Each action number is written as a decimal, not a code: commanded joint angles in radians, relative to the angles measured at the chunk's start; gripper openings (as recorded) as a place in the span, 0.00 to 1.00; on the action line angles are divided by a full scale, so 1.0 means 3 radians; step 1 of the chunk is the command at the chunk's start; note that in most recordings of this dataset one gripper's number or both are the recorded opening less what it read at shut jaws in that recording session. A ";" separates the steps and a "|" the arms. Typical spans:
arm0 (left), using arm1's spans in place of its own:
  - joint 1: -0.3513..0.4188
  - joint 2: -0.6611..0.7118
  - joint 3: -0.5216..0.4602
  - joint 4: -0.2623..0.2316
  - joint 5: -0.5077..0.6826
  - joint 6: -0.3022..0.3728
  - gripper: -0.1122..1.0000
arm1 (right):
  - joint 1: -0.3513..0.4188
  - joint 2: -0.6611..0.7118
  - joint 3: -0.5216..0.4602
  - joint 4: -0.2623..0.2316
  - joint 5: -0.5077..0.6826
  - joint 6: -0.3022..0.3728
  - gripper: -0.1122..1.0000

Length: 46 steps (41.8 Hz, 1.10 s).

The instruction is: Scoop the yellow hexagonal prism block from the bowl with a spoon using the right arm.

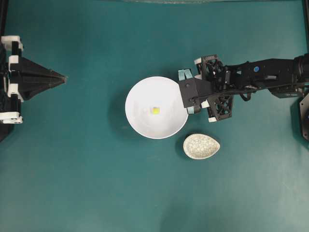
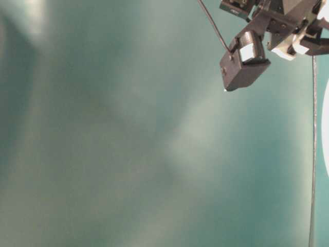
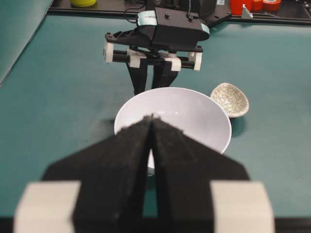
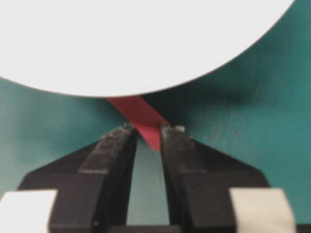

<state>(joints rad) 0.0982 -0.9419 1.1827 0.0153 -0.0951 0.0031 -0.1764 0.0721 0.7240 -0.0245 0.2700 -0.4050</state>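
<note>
The yellow hexagonal prism block (image 1: pixel 156 110) lies at the bottom of the white bowl (image 1: pixel 145 96) in the middle of the table. My right gripper (image 4: pixel 147 132) is low at the bowl's right rim. Its fingers are open around the tip of the pink-red spoon (image 4: pixel 138 112) handle. The rest of the spoon runs under the edge of the bowl (image 4: pixel 136 43) and is hidden. From overhead the right arm's wrist (image 1: pixel 195 92) covers the spoon. My left gripper (image 3: pixel 152 119) is shut and empty, parked at the far left (image 1: pixel 60 77), pointing at the bowl (image 3: pixel 189 111).
A small speckled beige oval dish (image 1: pixel 201 146) sits on the teal mat just below and right of the bowl, close to the right gripper, and it also shows in the left wrist view (image 3: pixel 230 98). Orange and yellow items line the far table edge.
</note>
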 commanded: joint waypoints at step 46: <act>0.0005 0.0031 -0.0056 0.0010 -0.0041 0.0000 0.10 | 0.0000 -0.0798 0.0153 0.0194 0.0353 0.0118 0.17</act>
<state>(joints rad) 0.0982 -0.9403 1.1827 0.0153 -0.0982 0.0031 -0.1764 -0.1503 0.7854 0.0353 0.3835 -0.3651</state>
